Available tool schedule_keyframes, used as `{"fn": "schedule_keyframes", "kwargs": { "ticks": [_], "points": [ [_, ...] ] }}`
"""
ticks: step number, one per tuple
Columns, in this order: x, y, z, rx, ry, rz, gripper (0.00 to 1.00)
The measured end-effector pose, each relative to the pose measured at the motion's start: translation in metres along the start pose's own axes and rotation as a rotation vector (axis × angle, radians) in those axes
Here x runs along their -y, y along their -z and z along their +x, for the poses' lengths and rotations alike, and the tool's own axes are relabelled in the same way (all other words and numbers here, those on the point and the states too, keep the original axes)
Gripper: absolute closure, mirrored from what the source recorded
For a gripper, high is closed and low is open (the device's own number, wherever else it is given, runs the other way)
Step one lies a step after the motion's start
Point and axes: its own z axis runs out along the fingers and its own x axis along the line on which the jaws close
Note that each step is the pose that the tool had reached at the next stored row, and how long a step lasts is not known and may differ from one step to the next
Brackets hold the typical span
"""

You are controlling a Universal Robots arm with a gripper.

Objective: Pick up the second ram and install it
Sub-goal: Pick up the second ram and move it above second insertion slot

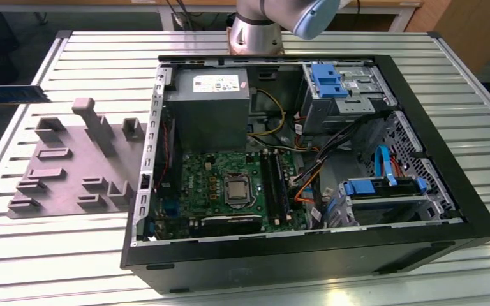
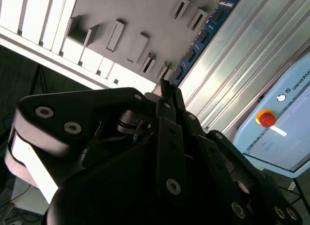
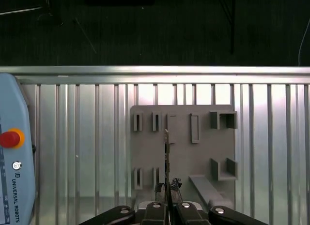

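Observation:
The second ram (image 2: 203,34) is a narrow blue board with black chips. It sticks out from my gripper (image 2: 167,92), which is shut on its near end. In the first wrist view the ram (image 3: 166,152) is seen edge-on as a thin line. There my gripper (image 3: 167,190) clamps it above the grey holder plate (image 3: 181,152). In the exterior view the ram (image 1: 11,94) hangs in the air at the exterior view's far left, beyond the holder plate (image 1: 66,166). The black motherboard slots (image 1: 275,185) lie inside the open computer case (image 1: 313,248).
The holder plate carries several raised grey blocks and slots (image 3: 220,121). A teach pendant with a red button (image 3: 10,138) lies on the ribbed metal table (image 3: 82,138). Inside the case are a power supply (image 1: 207,102), cables and blue drive brackets (image 1: 381,188).

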Motion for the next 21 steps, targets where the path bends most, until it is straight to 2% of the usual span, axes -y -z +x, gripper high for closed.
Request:
{"fn": "schedule_keyframes", "kwargs": {
  "ticks": [21],
  "points": [
    [0.0185,0.0002,-0.0004,0.0000,0.000,0.0000,0.86]
  ]
}}
